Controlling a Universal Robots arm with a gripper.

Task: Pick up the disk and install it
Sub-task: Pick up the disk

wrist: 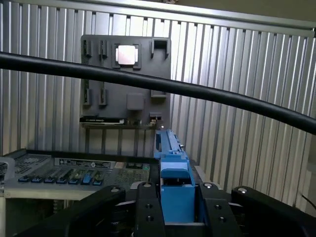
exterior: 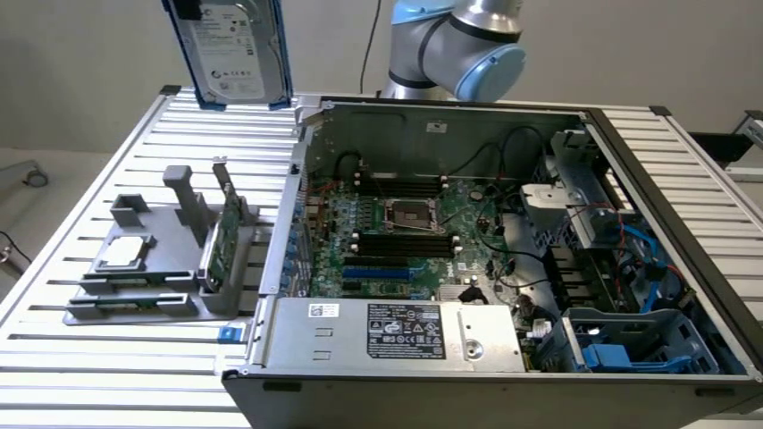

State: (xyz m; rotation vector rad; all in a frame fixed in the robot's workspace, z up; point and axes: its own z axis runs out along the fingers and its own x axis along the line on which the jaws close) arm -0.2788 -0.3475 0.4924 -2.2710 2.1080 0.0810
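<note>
The disk [exterior: 232, 54] hangs upright in the air above the slatted table's far edge, at the exterior view's upper left, its white label facing the camera and its blue carrier frame along both sides. In the wrist view the blue edge of the disk [wrist: 173, 168] runs out from between the black fingers [wrist: 148, 212], and my gripper [wrist: 176, 200] is shut on it. The disk is well above the grey fixture [exterior: 155, 268] and to the exterior view's left of the open computer case [exterior: 501, 241].
The grey fixture [wrist: 126, 84] holds a small square silver chip [exterior: 125, 253] and an upright green card [exterior: 223, 237]. The case shows its motherboard, power supply and a blue-lined bay [exterior: 620, 353] at the front right corner. A black cable [wrist: 197, 91] crosses the wrist view.
</note>
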